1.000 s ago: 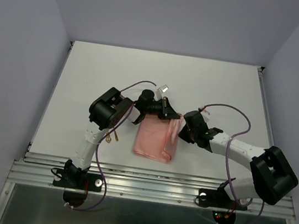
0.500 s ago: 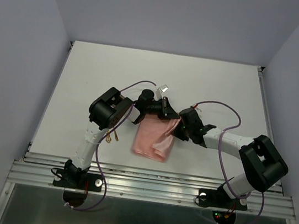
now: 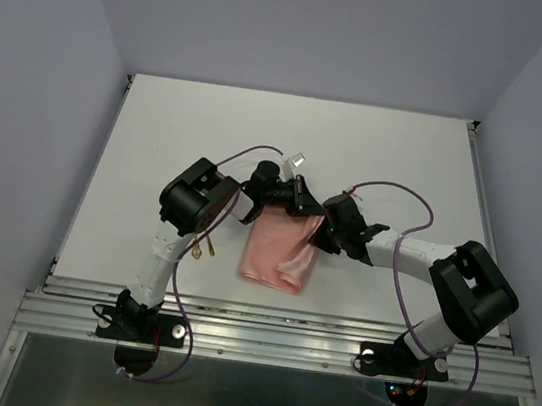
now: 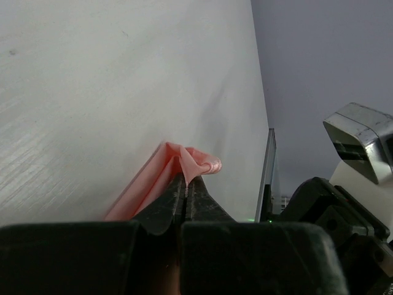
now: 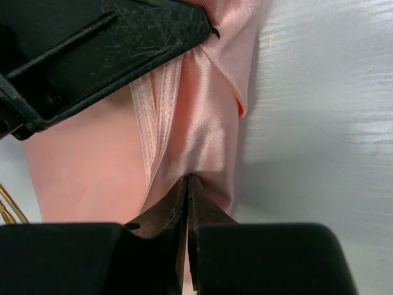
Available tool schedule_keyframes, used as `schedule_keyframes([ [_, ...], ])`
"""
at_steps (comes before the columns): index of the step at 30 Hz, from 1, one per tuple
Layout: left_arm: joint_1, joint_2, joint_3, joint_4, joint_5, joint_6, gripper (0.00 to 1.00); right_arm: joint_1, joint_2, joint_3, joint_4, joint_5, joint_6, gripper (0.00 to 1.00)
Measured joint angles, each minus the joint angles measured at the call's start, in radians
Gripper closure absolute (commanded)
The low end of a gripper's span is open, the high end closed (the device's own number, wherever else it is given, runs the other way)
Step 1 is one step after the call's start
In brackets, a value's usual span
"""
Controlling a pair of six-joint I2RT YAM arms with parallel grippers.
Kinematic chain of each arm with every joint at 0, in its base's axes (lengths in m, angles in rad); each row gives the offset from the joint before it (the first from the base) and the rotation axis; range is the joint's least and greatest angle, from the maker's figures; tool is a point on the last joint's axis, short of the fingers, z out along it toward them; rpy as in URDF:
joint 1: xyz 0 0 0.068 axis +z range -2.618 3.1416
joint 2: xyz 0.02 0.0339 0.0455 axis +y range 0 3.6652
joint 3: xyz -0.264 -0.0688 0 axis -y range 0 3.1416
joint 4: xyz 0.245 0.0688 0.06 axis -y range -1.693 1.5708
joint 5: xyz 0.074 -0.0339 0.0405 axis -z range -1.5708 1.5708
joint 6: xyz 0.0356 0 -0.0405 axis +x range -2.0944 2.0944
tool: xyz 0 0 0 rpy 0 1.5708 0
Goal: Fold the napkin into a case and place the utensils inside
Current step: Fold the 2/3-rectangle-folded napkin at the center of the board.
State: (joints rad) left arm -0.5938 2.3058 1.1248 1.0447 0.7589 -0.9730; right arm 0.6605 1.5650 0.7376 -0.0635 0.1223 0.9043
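Pinches the napkin (image 3: 272,256) at its far right corner with both grippers. Clamps a raised curl of the pink cloth in the left gripper (image 4: 185,176), jaws pressed together on it, right at the napkin's far edge. Grips the napkin's right-hand edge with the right gripper (image 5: 187,178), jaws likewise closed flat on a glossy ridge of cloth, just beside the left gripper and a little toward the napkin's near edge.

Leaves the rest of the napkin lying on the table (image 3: 388,159) as a part-folded rectangle, long axis running from the pinched far edge back to the near edge, flat along the left side, rumpled and lifted along the right. From either gripper, finds nearly all the cloth spreading away toward the napkin's near edge and left side, with only the small pinched curl beyond the fingertips.

Has the utensils (image 3: 204,247) lying off the napkin's left edge, apart from the cloth and well away from both grippers, on the left arm's side.

Looks like mid-fold, with no case formed yet and the cloth far wider than a narrow strip. Probably calls for letting go with the left gripper and backing it away, leaving the pinched right edge where it is. Needs the right grip holding the cloth in place, otherwise risks twisting the thin cloth or dragging the whole napkin sideways onto the utensils.
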Motion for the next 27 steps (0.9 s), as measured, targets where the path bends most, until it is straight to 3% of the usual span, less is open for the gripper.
schedule_keyframes([
  [3,0.0,-0.028,-0.003,-0.035,-0.002,0.016,0.82,0.0,0.007,-0.002,0.006,-0.002,0.0,0.93],
  [5,0.0,-0.053,-0.003,-0.061,-0.002,0.033,0.79,0.0,0.01,-0.007,0.022,-0.007,0.0,0.94],
  [7,0.0,-0.076,-0.003,-0.088,-0.003,0.047,0.69,-0.001,0.011,-0.016,0.041,-0.011,0.001,0.93],
  [8,0.0,-0.087,-0.003,-0.101,-0.003,0.056,0.59,-0.002,0.011,-0.02,0.05,-0.013,0.001,0.94],
  [9,0.0,-0.095,-0.002,-0.11,-0.004,0.06,0.59,-0.003,0.011,-0.022,0.054,-0.014,0.002,0.94],
  [10,0.0,-0.105,-0.001,-0.127,-0.006,0.07,0.51,-0.004,0.011,-0.025,0.06,-0.016,0.002,0.93],
  [12,0.0,-0.117,0.002,-0.148,-0.01,0.082,0.46,-0.005,0.01,-0.032,0.074,-0.018,0.005,0.94],
  [20,0.01,-0.223,0.011,-0.305,-0.061,0.163,0.45,-0.005,0.011,-0.043,0.098,-0.021,0.008,0.94],
  [24,0.035,-0.279,0.019,-0.36,-0.075,0.193,0.35,-0.005,0.01,-0.048,0.108,-0.023,0.008,0.94],
  [26,0.06,-0.318,0.019,-0.405,-0.09,0.217,0.37,-0.005,0.01,-0.048,0.109,-0.026,0.007,0.94],
  [27,0.069,-0.335,0.019,-0.428,-0.107,0.233,0.45,-0.006,0.01,-0.048,0.109,-0.026,0.006,0.94],
])
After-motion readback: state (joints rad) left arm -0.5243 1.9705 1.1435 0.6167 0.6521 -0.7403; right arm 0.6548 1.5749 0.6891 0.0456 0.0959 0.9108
